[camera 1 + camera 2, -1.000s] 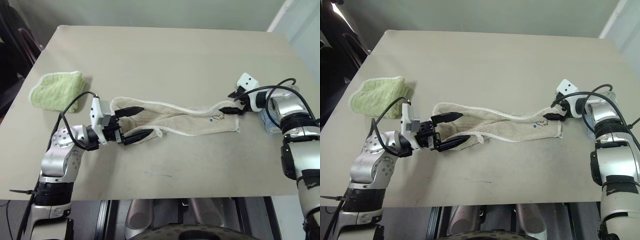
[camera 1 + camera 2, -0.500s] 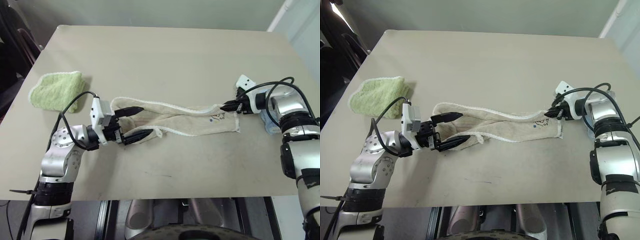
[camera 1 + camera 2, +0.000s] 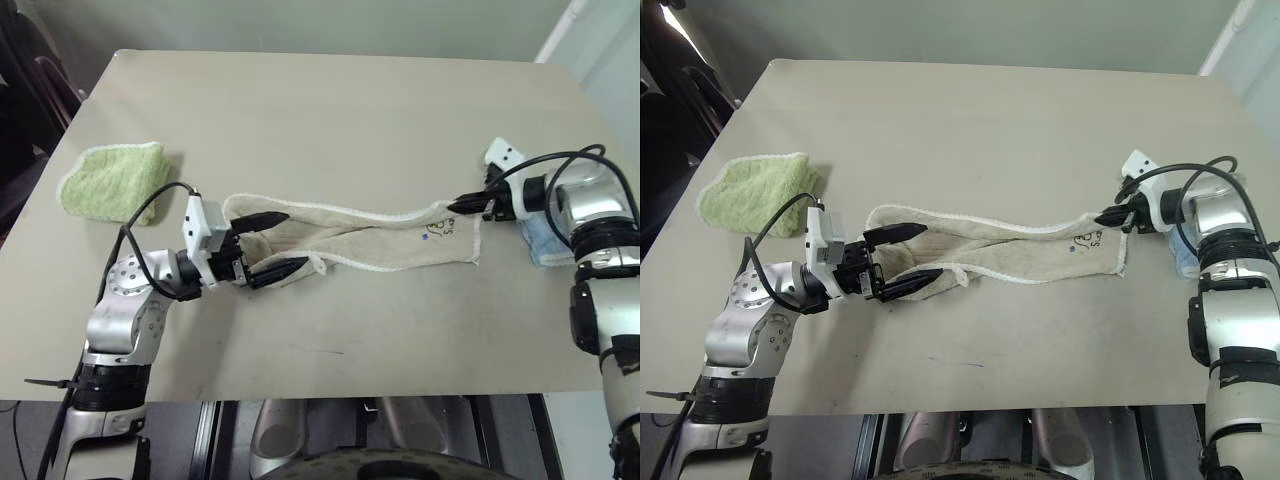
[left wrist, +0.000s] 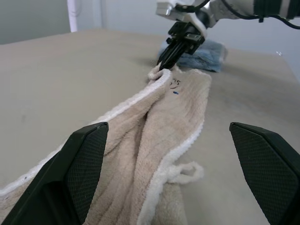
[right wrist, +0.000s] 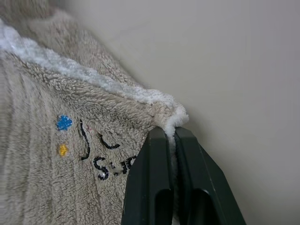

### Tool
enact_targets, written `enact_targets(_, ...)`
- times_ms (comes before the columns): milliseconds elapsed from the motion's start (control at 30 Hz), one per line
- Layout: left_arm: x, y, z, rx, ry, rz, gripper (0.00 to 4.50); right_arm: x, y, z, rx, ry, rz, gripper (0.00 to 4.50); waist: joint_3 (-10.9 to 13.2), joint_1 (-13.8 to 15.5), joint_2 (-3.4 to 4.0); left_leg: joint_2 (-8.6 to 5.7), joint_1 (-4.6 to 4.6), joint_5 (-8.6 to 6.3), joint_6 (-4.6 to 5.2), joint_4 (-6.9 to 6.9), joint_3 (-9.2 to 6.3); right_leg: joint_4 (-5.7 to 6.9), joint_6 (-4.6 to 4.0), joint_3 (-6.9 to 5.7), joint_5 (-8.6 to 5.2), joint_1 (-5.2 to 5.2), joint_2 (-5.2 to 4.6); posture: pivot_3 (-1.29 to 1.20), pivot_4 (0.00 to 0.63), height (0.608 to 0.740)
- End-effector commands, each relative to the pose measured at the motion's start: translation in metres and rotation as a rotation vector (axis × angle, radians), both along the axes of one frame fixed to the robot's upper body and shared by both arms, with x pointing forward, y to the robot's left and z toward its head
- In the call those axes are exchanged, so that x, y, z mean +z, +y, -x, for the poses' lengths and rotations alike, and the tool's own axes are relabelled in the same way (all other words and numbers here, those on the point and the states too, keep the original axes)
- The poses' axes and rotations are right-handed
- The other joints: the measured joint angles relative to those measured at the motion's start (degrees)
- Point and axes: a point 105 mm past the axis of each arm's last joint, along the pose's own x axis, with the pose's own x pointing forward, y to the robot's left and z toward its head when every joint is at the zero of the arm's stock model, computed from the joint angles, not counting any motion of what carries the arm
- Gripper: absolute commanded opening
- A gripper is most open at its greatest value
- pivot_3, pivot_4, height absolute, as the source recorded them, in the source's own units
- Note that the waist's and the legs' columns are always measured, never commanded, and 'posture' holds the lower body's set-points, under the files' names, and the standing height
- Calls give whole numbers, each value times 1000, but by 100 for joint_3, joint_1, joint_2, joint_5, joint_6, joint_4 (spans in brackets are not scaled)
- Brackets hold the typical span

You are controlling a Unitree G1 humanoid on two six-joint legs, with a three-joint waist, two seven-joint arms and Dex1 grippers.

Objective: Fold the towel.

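Head view: the towel (image 3: 370,238) lies stretched across the middle of the beige desk (image 3: 330,110), bunched lengthwise. The right gripper (image 3: 462,205) pinches its corner near the right edge; the left gripper (image 3: 272,243) gapes wide over the other end.

Left wrist view: those jaws straddle the cloth, gripping nothing, so clamping that end probably comes next.

Right wrist view: the jaws are clamped on the white edging.

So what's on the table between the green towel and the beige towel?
Nothing but bare table. In the left eye view, the green towel sits apart from the beige towel; just the left arm's black cable and white wrist mount are over that gap.
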Motion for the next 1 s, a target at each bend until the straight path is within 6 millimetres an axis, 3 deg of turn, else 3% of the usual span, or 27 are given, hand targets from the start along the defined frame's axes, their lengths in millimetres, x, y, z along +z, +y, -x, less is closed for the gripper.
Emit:
enact_targets(33,22,6,-8,43,-85,35,4500,41,4,2,47,-121,-55,63,0,1,0,0,0,1,-1,0,0,1,0,0,0,0,0,0,150,697)
enact_targets(267,40,30,-37,197,-147,64,4500,81,16,21,74,-266,-158,63,0,13,0,2,2,7,-11,0,2,0,0,-1,0,4,2,0,150,697)
enact_targets(433,46,42,-53,265,-161,56,4500,86,20,32,28,-289,-214,63,0,20,0,2,3,11,-14,1,3,1,2,-2,0,5,2,0,150,697)
enact_targets(667,37,38,-61,246,-174,-15,4500,41,14,41,-43,-234,-182,63,0,35,0,1,0,11,-14,2,4,0,11,-2,-4,5,3,0,150,697)
enact_targets(800,34,31,-60,215,-169,-30,4500,4,13,64,-19,-134,-118,63,-1,43,-1,0,-2,11,-14,4,6,-1,16,-1,-2,5,3,0,150,697)
enact_targets(967,31,29,-58,203,-163,-41,4500,-4,18,79,10,-128,-106,63,0,24,-1,-1,1,11,-14,4,10,-1,25,-1,-8,10,4,0,150,697)
enact_targets(1000,31,29,-58,201,-162,-43,4500,-5,16,79,-4,-128,-105,277,0,11,-1,-1,1,11,-13,6,11,-1,42,1,-15,9,4,0,150,697)
